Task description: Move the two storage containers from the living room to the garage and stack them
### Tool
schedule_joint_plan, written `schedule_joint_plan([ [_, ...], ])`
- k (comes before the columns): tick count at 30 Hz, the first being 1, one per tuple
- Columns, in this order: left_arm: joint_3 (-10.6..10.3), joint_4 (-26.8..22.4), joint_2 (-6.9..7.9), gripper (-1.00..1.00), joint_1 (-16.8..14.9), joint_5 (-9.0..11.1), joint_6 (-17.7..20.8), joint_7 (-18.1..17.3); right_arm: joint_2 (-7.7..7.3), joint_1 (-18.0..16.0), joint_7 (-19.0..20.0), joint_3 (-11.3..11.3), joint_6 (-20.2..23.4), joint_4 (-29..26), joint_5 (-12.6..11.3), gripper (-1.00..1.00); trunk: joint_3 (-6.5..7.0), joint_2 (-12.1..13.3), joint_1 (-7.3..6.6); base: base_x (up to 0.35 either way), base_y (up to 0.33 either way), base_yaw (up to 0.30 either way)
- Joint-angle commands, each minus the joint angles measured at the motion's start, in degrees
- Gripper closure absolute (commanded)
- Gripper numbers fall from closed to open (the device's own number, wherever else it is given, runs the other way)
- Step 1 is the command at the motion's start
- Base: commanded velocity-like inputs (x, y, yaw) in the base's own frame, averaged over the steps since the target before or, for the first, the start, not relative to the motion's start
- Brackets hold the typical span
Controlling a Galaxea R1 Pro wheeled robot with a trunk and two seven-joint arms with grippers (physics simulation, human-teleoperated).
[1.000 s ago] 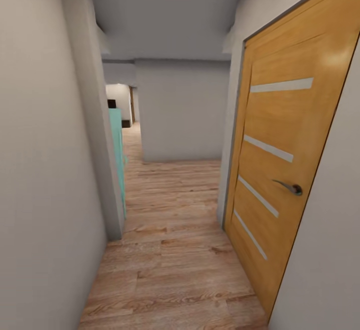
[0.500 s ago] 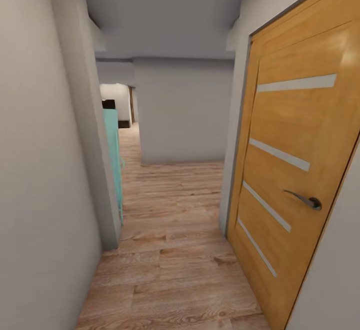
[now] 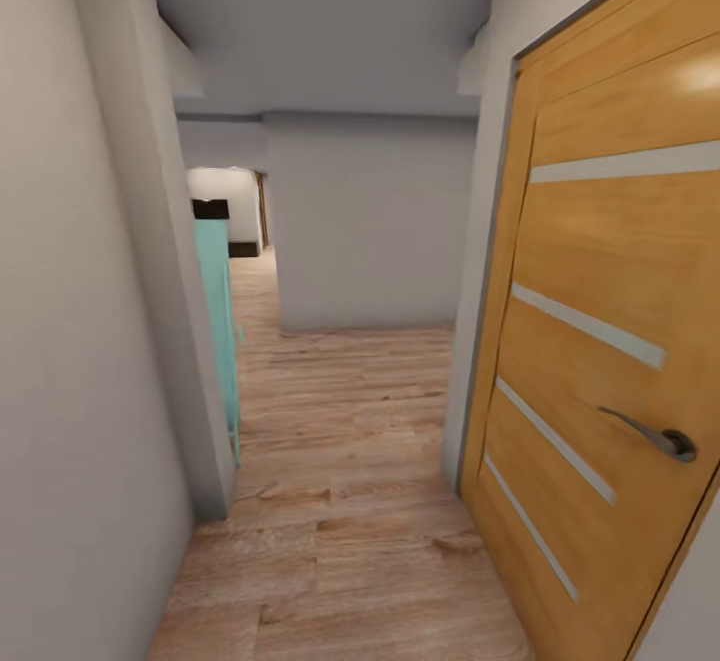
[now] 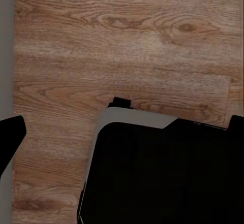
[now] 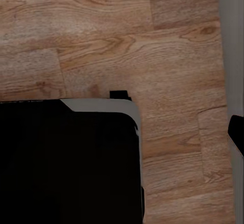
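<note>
The orange door (image 3: 610,341) looms nearer than a second ago: the robot rolls down the hallway, no bins carried yet; pincer states cannot be told.

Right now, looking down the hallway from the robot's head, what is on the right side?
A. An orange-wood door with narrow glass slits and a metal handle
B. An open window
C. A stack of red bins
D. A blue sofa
A: the head view shows an orange-wood door on the right, with horizontal glass slits and a lever handle, standing beside the light wood plank floor.
</note>
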Motion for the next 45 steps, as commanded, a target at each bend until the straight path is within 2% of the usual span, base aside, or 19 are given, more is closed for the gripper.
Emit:
schedule_joint_plan([
  [1,-0.2,0.1,-0.02,-1.00,0.0,0.4,-0.2,0.1,0.01,-0.1,-0.1,0.5,-0.3,0.2,-0.6,-1.00,-0.02,0.0,0.05,0.322,0.000,0.000],
  [7,-0.2,0.1,-0.02,-1.00,0.0,0.4,-0.2,0.1,0.13,-0.1,-0.2,0.5,-0.3,0.2,1.9,-1.00,-0.02,0.0,0.05,0.322,0.000,0.000],
  [10,-0.2,0.1,-0.03,-1.00,0.0,0.4,-0.2,0.1,0.15,-0.1,-0.2,0.5,-0.3,0.2,2.3,-1.00,-0.02,0.0,0.05,0.322,0.000,0.000],
  [45,-0.2,0.1,-0.03,-1.00,0.0,0.3,-0.2,0.1,0.11,-0.1,-0.1,0.4,-0.3,0.2,2.5,-1.00,-0.02,0.0,0.05,0.322,0.000,0.032],
])
